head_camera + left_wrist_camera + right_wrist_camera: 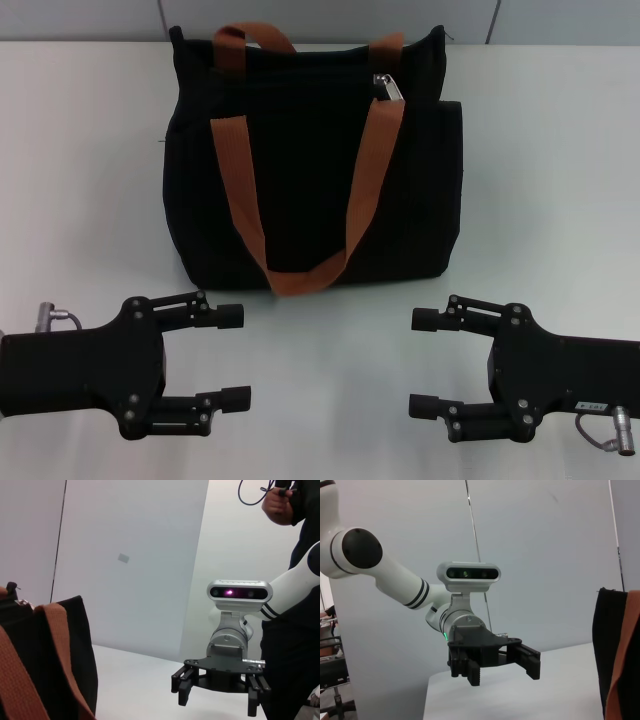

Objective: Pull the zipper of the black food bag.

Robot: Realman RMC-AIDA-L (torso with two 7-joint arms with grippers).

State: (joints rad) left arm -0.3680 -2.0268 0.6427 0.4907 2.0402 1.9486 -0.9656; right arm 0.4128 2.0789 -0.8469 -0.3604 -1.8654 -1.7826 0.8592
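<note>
The black food bag [310, 170] stands upright at the table's middle back, one rust-orange handle draped over the near face, the other at the back of the top. The small silver zipper [388, 86] pull sits at the bag's top edge, right of centre. My left gripper [238, 357] rests open near the front left, fingers pointing inward, well short of the bag. My right gripper [420, 363] rests open at the front right, facing the left one. The left wrist view shows the bag's side [45, 655] and the right gripper [217, 692]; the right wrist view shows the left gripper [500, 667] and the bag's edge [612, 650].
The white table [560, 170] spreads to either side of the bag and between the grippers. A white wall stands behind. A person in dark clothes [295, 580] stands beyond the right arm in the left wrist view.
</note>
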